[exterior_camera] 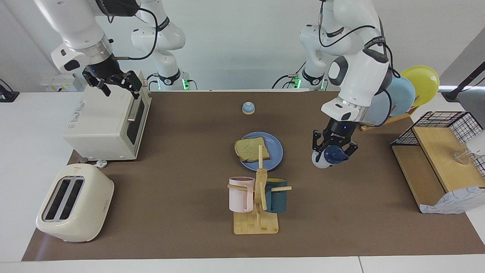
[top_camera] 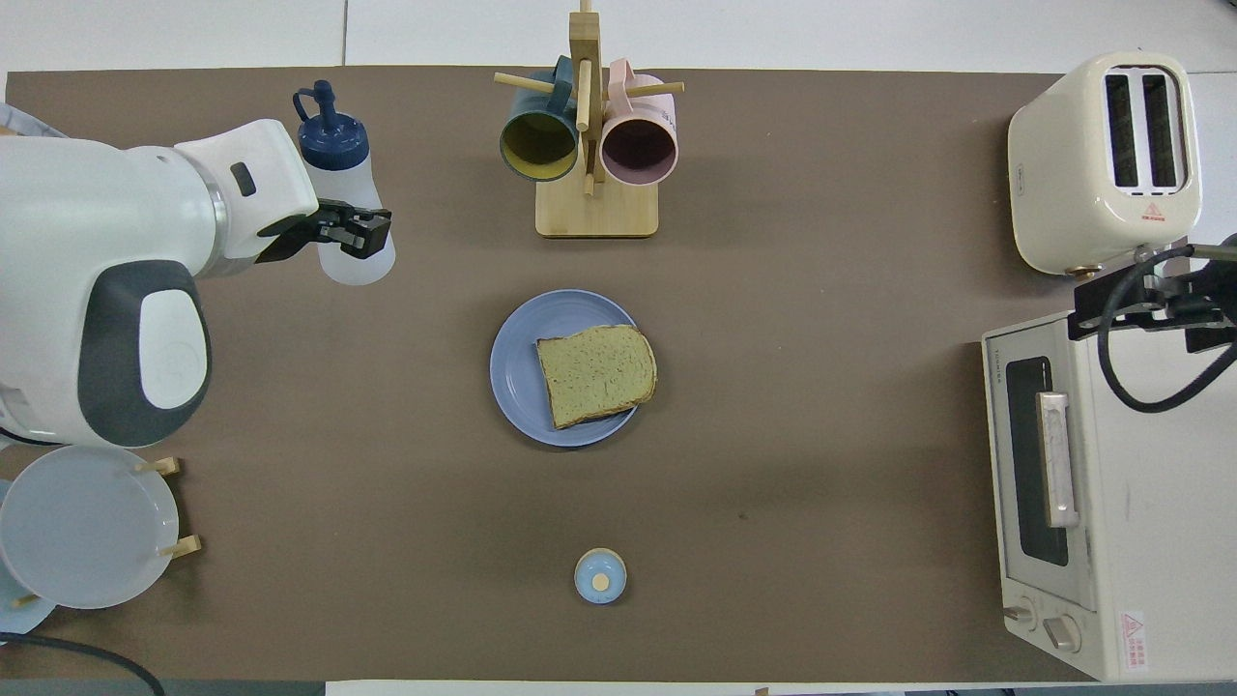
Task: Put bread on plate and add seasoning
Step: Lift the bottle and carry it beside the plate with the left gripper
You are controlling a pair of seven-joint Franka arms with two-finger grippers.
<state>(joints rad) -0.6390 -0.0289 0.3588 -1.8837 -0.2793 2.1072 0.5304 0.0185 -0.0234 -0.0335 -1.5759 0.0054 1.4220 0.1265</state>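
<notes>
With flat tan toast already on round blue plate, left gripper clamped on white navy-capped bottle beside plate for seasoning; right gripper spread, waiting.

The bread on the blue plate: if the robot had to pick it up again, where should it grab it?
Probably by an edge. The bread lies flat on the plate, so there is nothing tall to pinch. One crust corner sticks out past the plate's rim, toward the right arm's end of the table. A gripper coming in low from there could likely close over and under that corner.
</notes>
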